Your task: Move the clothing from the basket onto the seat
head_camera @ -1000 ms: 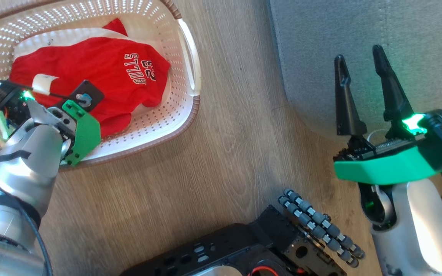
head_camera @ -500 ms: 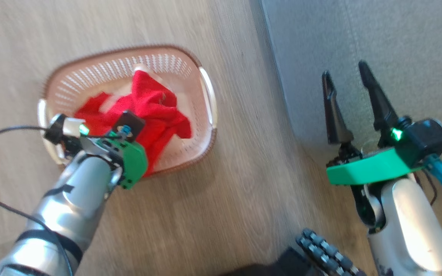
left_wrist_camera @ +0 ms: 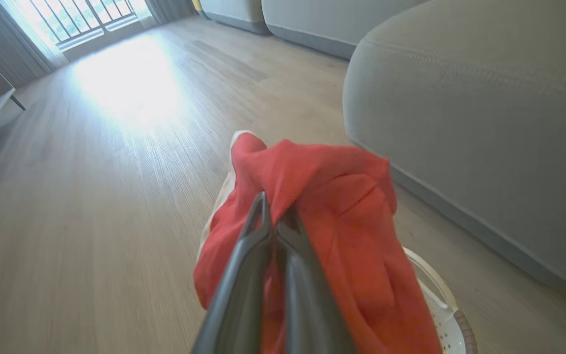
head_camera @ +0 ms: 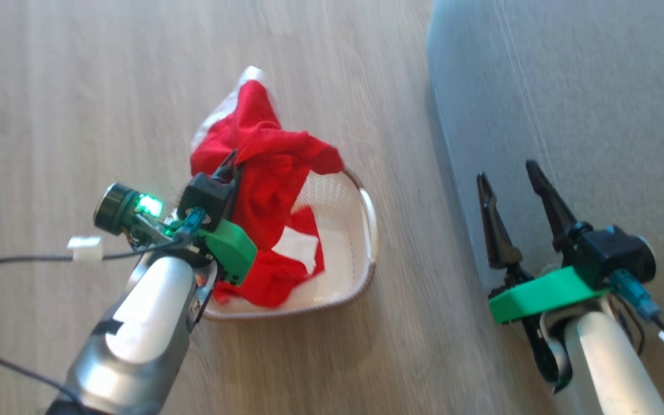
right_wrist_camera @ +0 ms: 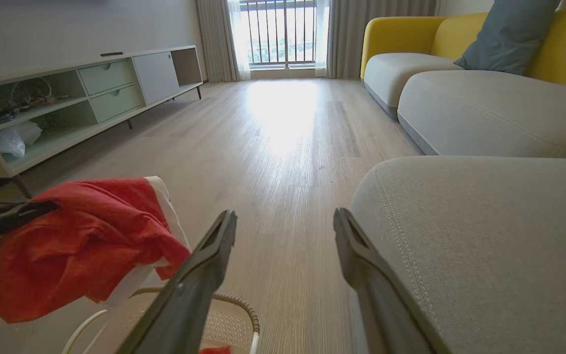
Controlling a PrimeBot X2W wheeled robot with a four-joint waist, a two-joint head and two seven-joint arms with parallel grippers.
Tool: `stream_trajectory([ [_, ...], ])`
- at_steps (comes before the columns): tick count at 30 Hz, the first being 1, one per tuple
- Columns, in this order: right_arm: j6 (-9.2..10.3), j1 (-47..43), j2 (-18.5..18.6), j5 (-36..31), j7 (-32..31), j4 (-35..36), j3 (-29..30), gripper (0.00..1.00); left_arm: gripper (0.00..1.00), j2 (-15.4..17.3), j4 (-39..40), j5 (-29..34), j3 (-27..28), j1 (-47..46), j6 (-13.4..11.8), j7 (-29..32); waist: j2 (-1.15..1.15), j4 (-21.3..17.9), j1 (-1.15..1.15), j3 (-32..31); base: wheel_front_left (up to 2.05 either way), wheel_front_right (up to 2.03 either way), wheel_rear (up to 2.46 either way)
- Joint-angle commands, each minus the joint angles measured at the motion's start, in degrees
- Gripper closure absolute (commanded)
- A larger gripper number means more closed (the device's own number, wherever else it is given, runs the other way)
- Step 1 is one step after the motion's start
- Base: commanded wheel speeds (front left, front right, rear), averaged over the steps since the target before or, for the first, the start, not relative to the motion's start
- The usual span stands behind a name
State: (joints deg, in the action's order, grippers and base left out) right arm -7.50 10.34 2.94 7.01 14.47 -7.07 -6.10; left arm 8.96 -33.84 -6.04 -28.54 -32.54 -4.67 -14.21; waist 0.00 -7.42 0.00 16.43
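Note:
My left gripper (head_camera: 229, 162) (left_wrist_camera: 275, 216) is shut on a red garment (head_camera: 271, 164) (left_wrist_camera: 332, 206) (right_wrist_camera: 76, 241) with white trim, which hangs lifted above the basket (head_camera: 361, 242) (right_wrist_camera: 234, 314). More red clothing with a white panel (head_camera: 291, 262) lies inside the cream perforated basket on the floor. The grey seat (head_camera: 585, 104) (left_wrist_camera: 484, 123) (right_wrist_camera: 489, 236) stands to the right of the basket. My right gripper (head_camera: 510, 178) (right_wrist_camera: 285, 221) is open and holds nothing, over the seat's left edge.
Wood floor (head_camera: 78, 86) surrounds the basket. In the right wrist view a low cabinet (right_wrist_camera: 67, 98) lines the left wall, and a yellow sofa (right_wrist_camera: 410, 39) with a blue cushion (right_wrist_camera: 504, 34) and another grey cushion (right_wrist_camera: 484, 113) lie beyond the seat.
The head camera has risen and shifted. My left gripper has pulled the red garment up out of the basket, uncovering more red clothing beneath. The right gripper has stayed open.

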Motion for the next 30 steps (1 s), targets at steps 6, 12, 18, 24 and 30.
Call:
stream_trajectory([
  [6,0.01,-2.6,-0.1,0.1,0.5,0.7,-1.3,0.00,1.00,0.5,12.4,-0.5,6.1,4.0,-1.1,-0.8,0.00,5.4,0.00,-9.7,0.00,0.00,0.00],
  [12,0.01,-4.7,-0.1,0.6,0.5,0.5,-1.3,0.00,1.00,-0.8,23.2,-0.8,11.2,8.5,-0.8,-0.8,0.00,7.4,0.00,-14.0,0.00,0.00,0.00],
  [18,0.01,-6.1,-0.1,0.6,0.5,0.8,-1.2,0.00,1.00,-2.9,33.6,-0.4,16.3,12.0,-0.5,-0.8,0.00,9.3,0.00,-16.2,0.00,0.00,0.00],
  [24,0.01,-6.7,-0.1,1.1,0.5,0.9,-0.8,0.00,1.00,-4.5,42.0,0.9,19.1,14.7,0.9,-0.8,0.00,10.4,0.00,-17.4,0.00,0.00,0.00],
  [30,0.01,-7.6,-0.1,1.1,0.5,1.4,-0.7,0.00,1.00,-5.4,48.9,1.8,19.6,16.2,3.3,-0.8,0.00,11.0,0.00,-17.9,0.00,0.00,0.00],
])
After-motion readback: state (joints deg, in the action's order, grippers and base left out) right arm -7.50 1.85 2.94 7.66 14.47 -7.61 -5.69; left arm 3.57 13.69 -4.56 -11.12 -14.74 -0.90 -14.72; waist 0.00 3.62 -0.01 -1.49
